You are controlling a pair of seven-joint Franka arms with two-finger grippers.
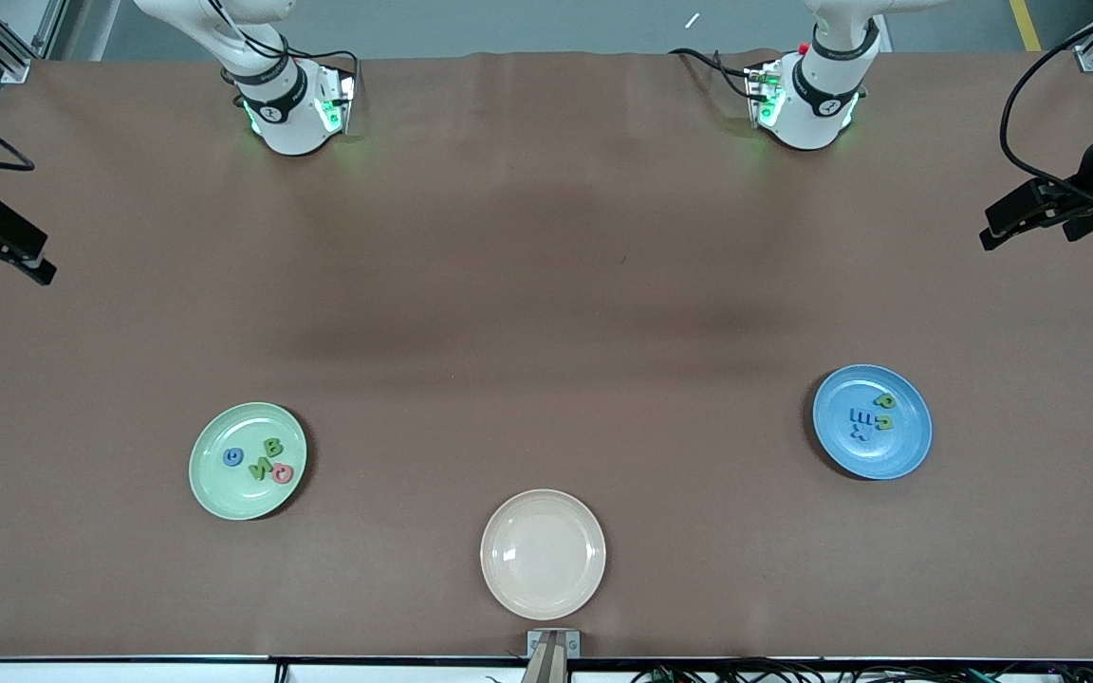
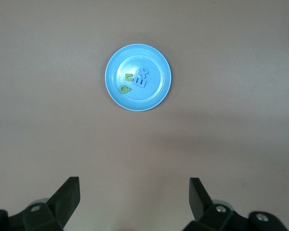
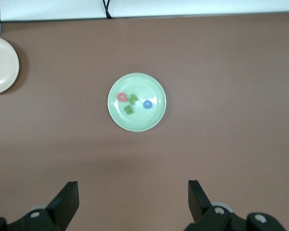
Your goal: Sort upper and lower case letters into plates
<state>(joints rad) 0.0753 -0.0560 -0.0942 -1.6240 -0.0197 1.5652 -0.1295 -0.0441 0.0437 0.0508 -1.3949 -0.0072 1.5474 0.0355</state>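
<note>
Both grippers hang empty with fingers spread wide — the left gripper (image 2: 132, 197) high over bare table at its own end, looking down on the blue plate (image 1: 907, 446), the right gripper (image 3: 132, 197) likewise above the mint green plate (image 1: 214, 484) — and the left arm waits while the right still moves. That pulled-back pose fits a finished sort, I judge: capitals G (image 1: 232, 457), B (image 1: 273, 447), N (image 1: 262, 468) and Q (image 1: 283, 473) cluster in the green plate, while small chunky lower-case letters (image 1: 874, 417), two green and two blue, lie in the blue one. Between them, nearer the front camera, sits a cream plate (image 1: 509, 579).
</note>
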